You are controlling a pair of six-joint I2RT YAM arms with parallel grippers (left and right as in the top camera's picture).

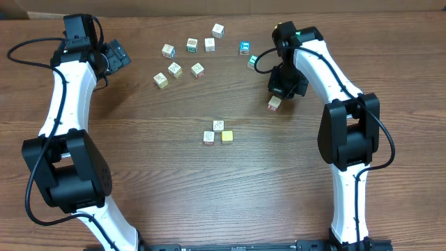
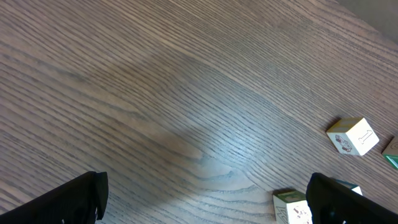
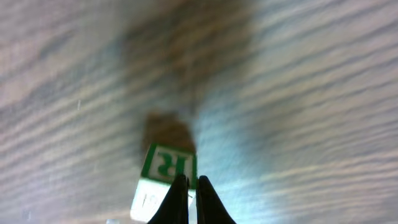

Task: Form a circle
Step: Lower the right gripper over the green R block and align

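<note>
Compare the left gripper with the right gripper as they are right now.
The left gripper has its jaws wide apart; the right gripper has its jaws shut together. The left gripper has bare table between its jaws, loose cubes off to one side; the right gripper's tip is at a green-lettered cube. Both are black, and neither has a cube clamped between its jaws.
</note>
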